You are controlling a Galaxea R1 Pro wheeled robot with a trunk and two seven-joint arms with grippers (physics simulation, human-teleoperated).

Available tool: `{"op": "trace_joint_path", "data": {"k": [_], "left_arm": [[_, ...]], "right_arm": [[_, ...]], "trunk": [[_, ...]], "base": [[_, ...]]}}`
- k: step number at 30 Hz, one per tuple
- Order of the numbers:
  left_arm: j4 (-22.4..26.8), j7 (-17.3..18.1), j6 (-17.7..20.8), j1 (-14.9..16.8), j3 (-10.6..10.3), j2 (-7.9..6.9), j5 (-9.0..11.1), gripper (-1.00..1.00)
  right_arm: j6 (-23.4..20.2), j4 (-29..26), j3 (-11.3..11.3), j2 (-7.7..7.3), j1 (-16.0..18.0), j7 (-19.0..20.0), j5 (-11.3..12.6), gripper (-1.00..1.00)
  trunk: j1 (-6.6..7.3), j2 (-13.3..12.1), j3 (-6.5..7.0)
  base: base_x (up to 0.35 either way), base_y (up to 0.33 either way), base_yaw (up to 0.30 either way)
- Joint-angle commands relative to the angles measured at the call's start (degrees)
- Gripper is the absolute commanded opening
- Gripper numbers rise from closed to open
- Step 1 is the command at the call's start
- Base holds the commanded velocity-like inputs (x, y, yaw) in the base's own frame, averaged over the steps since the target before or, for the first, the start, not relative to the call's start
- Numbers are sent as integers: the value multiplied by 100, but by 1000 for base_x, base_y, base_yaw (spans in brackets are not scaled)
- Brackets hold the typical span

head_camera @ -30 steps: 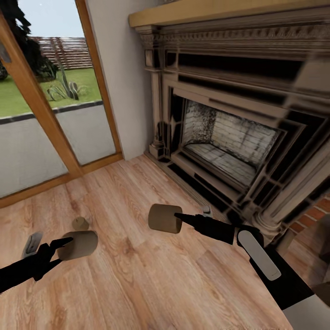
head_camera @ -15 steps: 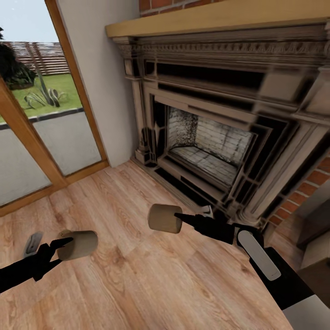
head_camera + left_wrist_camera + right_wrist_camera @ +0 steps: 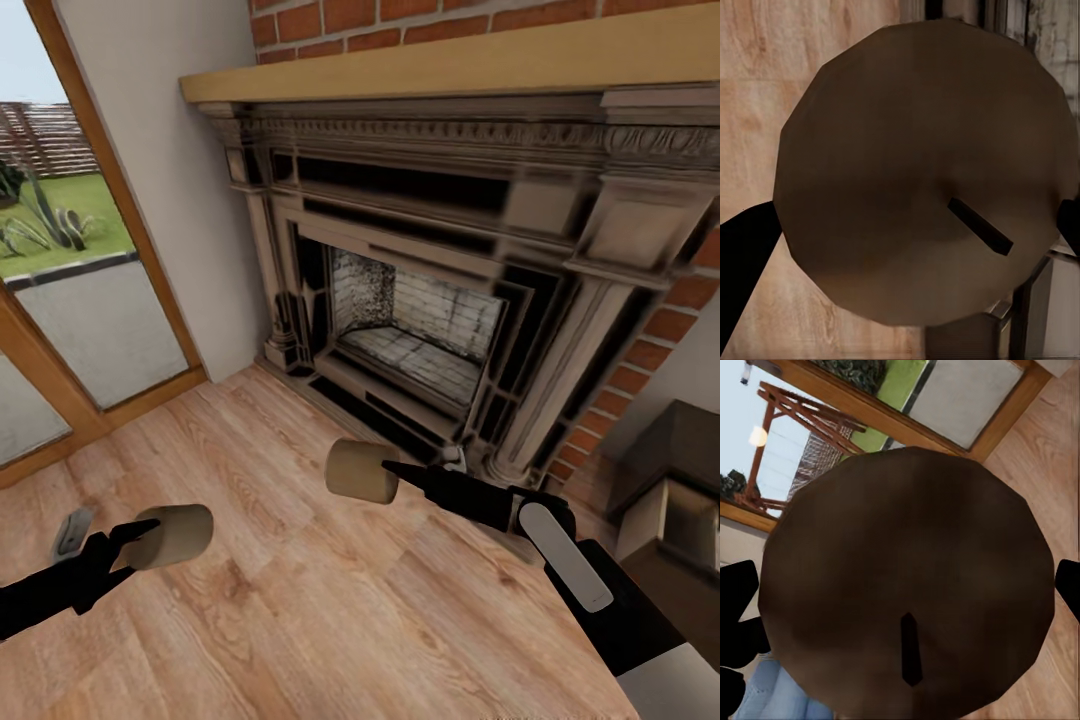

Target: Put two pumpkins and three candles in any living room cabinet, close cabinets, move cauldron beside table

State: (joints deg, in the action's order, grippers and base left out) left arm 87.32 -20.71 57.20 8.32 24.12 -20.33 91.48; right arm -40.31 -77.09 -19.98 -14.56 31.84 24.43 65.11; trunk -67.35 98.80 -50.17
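A glass door (image 3: 90, 300) is seen at the left above the wood floor (image 3: 300, 600). A candle (image 3: 172, 535) is clamped in the left gripper (image 3: 140, 543), held above the floor; its wick end is shown in the left wrist view (image 3: 926, 172). A second candle (image 3: 361, 471) is clamped in the right gripper (image 3: 392, 478), before the fireplace (image 3: 420, 300). A dark cabinet (image 3: 675, 480) is seen at the far right.
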Motion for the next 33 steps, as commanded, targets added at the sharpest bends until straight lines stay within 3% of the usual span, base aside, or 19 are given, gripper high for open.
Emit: {"op": "trace_joint_path", "data": {"k": [1, 33], "left_arm": [[5, -61, 10, 3, 6, 1, 98, -100], [-5, -65, 10, 3, -3, 2, 89, -100]], "right_arm": [[-19, 1, -6, -3, 6, 10, 47, -100], [-12, 152, -6, 4, 6, 17, 54, -100]], "trunk": [[23, -39, 22], [726, -1323, 821]], "base": [[0, 0, -219], [0, 0, -218]]}}
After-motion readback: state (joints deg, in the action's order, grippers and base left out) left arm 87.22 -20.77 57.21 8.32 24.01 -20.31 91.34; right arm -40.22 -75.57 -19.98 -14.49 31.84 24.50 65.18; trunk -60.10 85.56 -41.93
